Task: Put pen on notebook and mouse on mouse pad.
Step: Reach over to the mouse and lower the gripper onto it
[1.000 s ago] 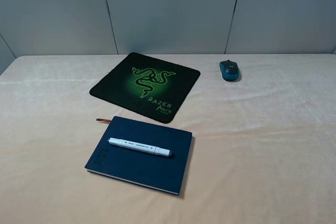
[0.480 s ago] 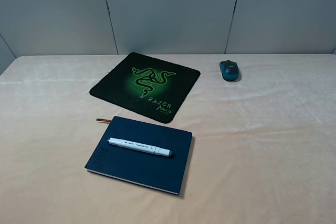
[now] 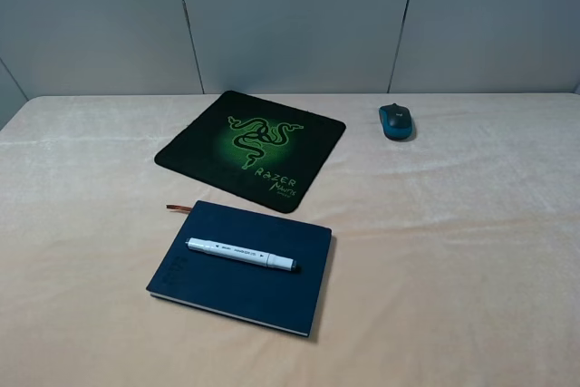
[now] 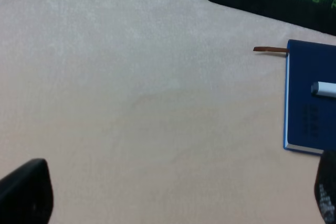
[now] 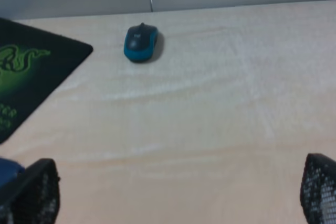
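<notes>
The white pen (image 3: 241, 254) lies across the navy notebook (image 3: 263, 292) at the front of the table. Farther back, the black mouse pad (image 3: 249, 147) with its green logo has nothing on it. To its right the teal mouse (image 3: 396, 120) sits on the cloth. Neither arm shows in the high view. My left gripper (image 4: 176, 198) is open over bare cloth, left of the notebook (image 4: 310, 98), where the pen's end (image 4: 325, 89) shows. My right gripper (image 5: 176, 192) is open, well short of the mouse (image 5: 140, 42) and beside the mouse pad (image 5: 26, 77).
A peach cloth (image 3: 471, 251) covers the whole table, and grey wall panels (image 3: 290, 15) rise behind it. The notebook's reddish ribbon (image 4: 270, 50) sticks out toward the left.
</notes>
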